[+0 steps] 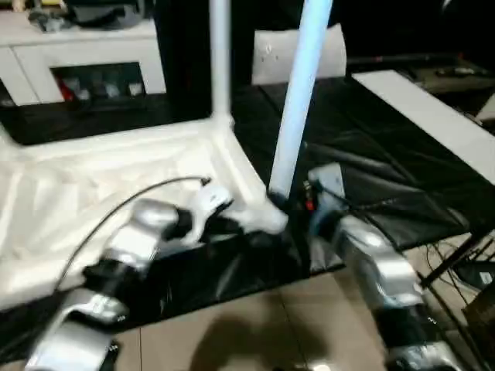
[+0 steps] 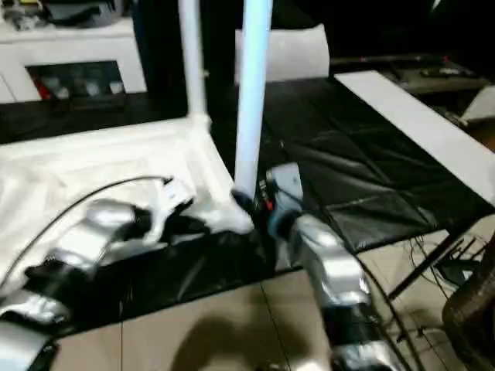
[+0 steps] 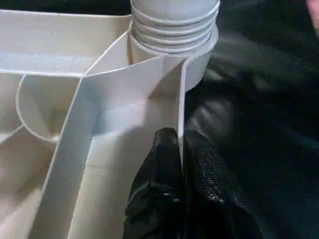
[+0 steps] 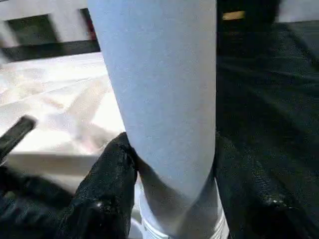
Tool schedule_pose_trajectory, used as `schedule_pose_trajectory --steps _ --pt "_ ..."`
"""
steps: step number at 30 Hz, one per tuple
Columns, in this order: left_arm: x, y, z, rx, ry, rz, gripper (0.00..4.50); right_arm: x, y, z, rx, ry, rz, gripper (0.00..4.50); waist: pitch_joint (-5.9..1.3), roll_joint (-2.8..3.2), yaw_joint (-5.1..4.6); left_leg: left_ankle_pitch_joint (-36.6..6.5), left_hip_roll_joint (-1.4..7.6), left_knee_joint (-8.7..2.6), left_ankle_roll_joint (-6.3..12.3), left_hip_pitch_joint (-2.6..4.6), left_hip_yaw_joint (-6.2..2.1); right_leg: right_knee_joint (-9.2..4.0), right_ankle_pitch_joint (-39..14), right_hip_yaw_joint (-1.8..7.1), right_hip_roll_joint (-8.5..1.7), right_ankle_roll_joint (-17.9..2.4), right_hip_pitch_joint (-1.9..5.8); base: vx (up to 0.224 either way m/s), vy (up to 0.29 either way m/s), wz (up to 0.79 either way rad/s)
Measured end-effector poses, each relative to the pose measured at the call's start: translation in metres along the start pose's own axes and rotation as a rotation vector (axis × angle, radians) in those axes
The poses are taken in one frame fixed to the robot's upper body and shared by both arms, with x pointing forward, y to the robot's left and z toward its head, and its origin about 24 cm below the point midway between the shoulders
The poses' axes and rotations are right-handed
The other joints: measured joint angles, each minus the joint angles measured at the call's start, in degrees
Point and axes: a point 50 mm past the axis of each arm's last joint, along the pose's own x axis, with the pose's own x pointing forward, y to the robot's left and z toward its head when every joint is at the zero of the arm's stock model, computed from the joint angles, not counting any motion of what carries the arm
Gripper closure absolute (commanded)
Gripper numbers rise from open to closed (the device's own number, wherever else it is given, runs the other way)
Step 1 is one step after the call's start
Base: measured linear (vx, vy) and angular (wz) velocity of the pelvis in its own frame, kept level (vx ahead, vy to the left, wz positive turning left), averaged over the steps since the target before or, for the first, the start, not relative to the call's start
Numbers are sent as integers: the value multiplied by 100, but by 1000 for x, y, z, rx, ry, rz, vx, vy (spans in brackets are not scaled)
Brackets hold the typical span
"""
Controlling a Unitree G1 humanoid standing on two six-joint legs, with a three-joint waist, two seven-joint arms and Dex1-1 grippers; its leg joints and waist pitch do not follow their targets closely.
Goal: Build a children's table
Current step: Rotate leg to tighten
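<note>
The children's table top [image 1: 116, 185] lies upside down on a black mat, ribbed side up. One white leg [image 1: 220, 58] stands upright in its far corner socket. A second leg [image 1: 300, 93] stands at the near corner. Its threaded end [image 3: 174, 22] sits in the round socket [image 3: 202, 69]. My right gripper [image 4: 174, 199] is shut on this leg low down, one finger [image 4: 107, 184] on each side of it. My left gripper [image 3: 180, 159] is shut on the thin rim wall [image 3: 182, 99] of the top, just beside that socket.
A white cabinet [image 1: 85, 54] with dark openings stands at the back left. A white cushion-like bag [image 1: 271, 50] lies behind the legs. A long white board [image 1: 433, 116] rests on the black mat [image 1: 371, 170] at the right. Cables [image 1: 464, 263] lie on the tiled floor.
</note>
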Motion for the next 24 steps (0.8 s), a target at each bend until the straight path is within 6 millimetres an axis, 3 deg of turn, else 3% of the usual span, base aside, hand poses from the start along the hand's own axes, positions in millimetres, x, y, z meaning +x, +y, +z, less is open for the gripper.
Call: schedule_pose_trajectory --steps 3,4,9,12,19,24 --pt "9 -1 6 1 -3 65 450 11 5 3 12 -11 -120 257 -1 -2 -19 -4 -2 -10 7 -2 1 2 2 1 -18 2 -2 0 0 0" --pt "11 -1 7 7 -3 72 450 12 5 3 16 -21 -136 222 -1 -2 -17 -7 -6 -15 12 -2 3 5 5 1 -27 7 -2 0 0 0" --pt "10 -1 10 46 -7 70 450 9 6 4 34 -71 -134 181 -1 -2 2 -18 -12 -45 28 -3 15 8 73 1 -43 36 -12 0 0 0" --pt "4 1 10 100 -5 36 450 -9 -3 2 -16 -85 -37 143 6 5 62 -16 -10 -91 27 -6 21 8 69 -1 -40 38 -33 0 0 0" --pt "-14 5 4 180 -18 -36 450 -39 -6 8 -139 -44 214 95 6 5 78 3 4 -94 61 -78 22 36 67 1 -14 -12 -110 0 0 0" --pt "-29 2 -5 251 -8 -198 450 -68 -22 12 -238 47 407 86 7 3 241 3 1 -77 61 -89 22 40 67 0 -29 -12 -114 0 0 0"
